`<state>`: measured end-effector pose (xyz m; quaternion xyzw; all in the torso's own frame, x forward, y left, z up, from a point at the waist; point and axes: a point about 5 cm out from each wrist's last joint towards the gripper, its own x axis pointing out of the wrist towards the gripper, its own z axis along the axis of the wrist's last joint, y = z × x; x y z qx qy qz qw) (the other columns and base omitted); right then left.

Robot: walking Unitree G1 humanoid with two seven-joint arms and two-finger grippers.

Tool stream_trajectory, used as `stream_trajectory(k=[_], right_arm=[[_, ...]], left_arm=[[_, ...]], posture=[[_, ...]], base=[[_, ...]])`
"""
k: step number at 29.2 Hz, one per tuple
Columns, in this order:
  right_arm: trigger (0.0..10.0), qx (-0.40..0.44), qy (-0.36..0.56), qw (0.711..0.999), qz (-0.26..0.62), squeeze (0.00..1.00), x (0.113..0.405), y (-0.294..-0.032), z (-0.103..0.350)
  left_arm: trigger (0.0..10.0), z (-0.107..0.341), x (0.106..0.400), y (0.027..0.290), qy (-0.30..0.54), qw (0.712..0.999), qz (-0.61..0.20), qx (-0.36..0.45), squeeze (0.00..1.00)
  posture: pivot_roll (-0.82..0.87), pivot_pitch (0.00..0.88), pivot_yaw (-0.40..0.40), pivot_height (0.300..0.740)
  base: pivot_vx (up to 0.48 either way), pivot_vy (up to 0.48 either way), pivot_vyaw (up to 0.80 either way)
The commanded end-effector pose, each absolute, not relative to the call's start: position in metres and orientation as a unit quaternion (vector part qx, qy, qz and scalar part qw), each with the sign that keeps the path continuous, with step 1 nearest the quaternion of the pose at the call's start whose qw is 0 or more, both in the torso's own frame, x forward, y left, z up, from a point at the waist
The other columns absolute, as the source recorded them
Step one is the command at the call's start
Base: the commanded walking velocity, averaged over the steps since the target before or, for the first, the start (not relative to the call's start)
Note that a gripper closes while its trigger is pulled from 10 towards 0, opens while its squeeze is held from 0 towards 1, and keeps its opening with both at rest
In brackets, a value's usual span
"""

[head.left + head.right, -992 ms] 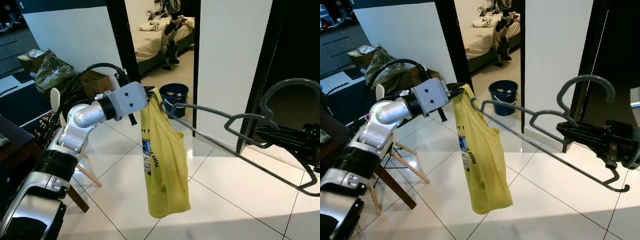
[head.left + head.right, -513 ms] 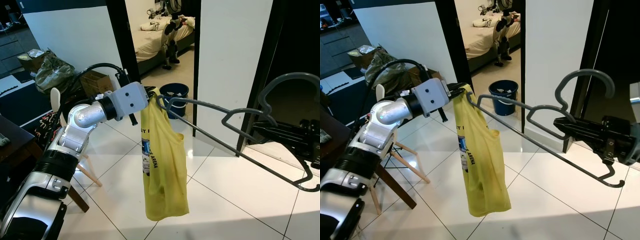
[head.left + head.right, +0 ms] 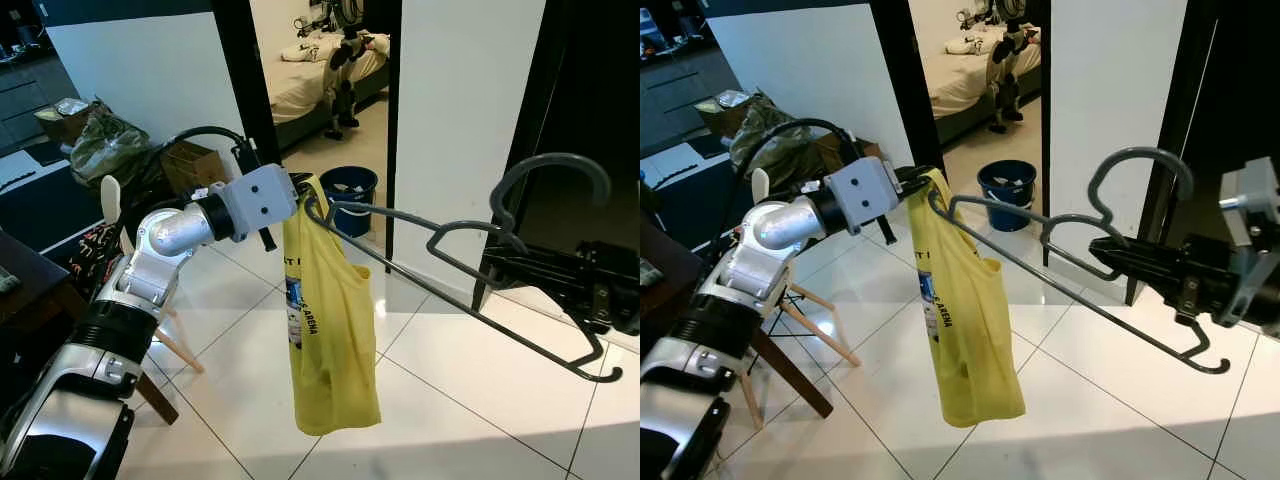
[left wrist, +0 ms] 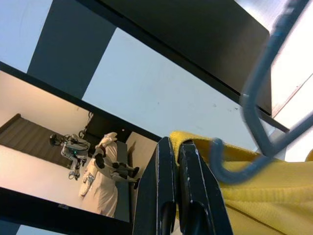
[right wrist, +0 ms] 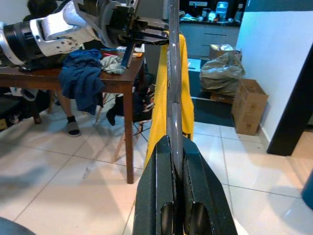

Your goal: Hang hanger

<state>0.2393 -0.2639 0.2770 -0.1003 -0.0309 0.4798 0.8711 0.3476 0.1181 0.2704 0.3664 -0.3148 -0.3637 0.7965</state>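
Right gripper [image 3: 1110, 247] was nearest, jaws clenched on the grey hanger [image 3: 1060, 272] just under its hook, which stood upward. The hanger's long axis ran from those jaws leftward and away toward the left gripper [image 3: 297, 190], jaws clamped on the yellow shirt's [image 3: 330, 320] top edge. The hanger's far tip lay at that pinched edge, still outside the opening; shirt hung slack over the tiled floor [image 3: 450, 420].

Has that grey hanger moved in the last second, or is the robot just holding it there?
Yes. The grey hanger has shifted toward the robot's left: its hook now lies across the black door frame, and its far tip sits further across the front of the yellow shirt.
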Motion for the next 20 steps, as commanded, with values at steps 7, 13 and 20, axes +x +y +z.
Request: stream_trajectory(k=[7, 13, 20], right_arm=[[10.0, -0.111, -0.035, 0.87, 0.479, 0.0, 0.242, -0.259, 0.276], [10.0, -0.117, -0.037, 0.877, 0.465, 0.0, 0.243, -0.265, 0.278], [10.0, -0.128, -0.039, 0.884, 0.447, 0.0, 0.241, -0.274, 0.284]], left_arm=[[10.0, 0.272, 0.345, 0.12, -0.316, 0.797, -0.365, 0.363, 0.0], [10.0, 0.272, 0.345, 0.12, -0.316, 0.796, -0.366, 0.363, 0.0], [10.0, 0.272, 0.345, 0.12, -0.315, 0.795, -0.369, 0.364, 0.0]], posture=[[-0.08, 0.0, 0.149, 0.74], [-0.08, 0.0, 0.149, 0.74], [-0.08, 0.0, 0.152, 0.74]], base=[[0.0, 0.0, 0.0], [0.0, 0.0, 0.0], [0.0, 0.0, 0.0]])
